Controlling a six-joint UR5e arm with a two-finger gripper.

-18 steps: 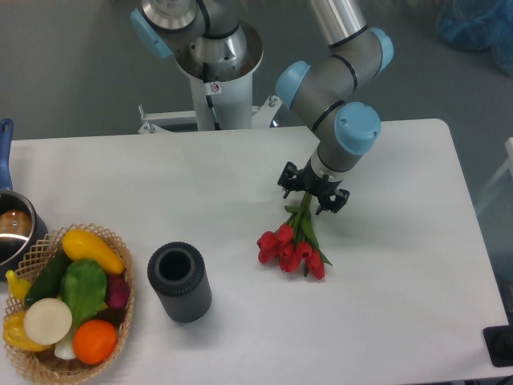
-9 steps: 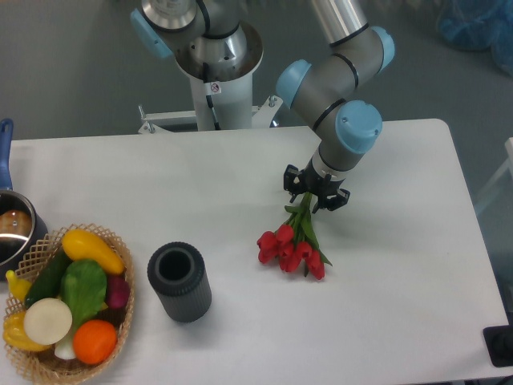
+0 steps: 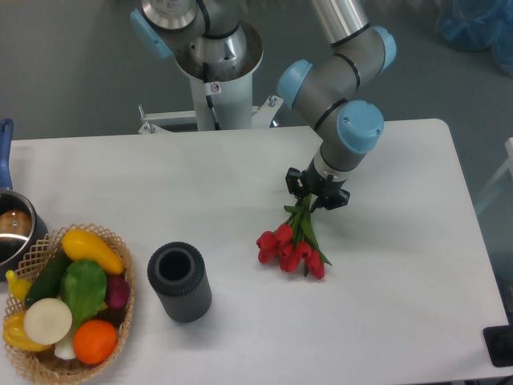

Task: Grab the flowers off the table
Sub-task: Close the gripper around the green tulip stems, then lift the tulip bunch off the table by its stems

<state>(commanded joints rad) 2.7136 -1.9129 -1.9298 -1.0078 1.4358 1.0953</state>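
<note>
One bunch of flowers (image 3: 293, 244) lies on the table (image 3: 401, 265), my gripper (image 3: 316, 192) closed around its stems.

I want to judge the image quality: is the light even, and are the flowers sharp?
Camera view: soft, even light on the table, only faint shadows; the flowers are fairly sharp; the gripper is dark with little detail; no strong glare.

Claw (image 3: 315, 195) narrower around flowers' (image 3: 293, 245) stems
</note>
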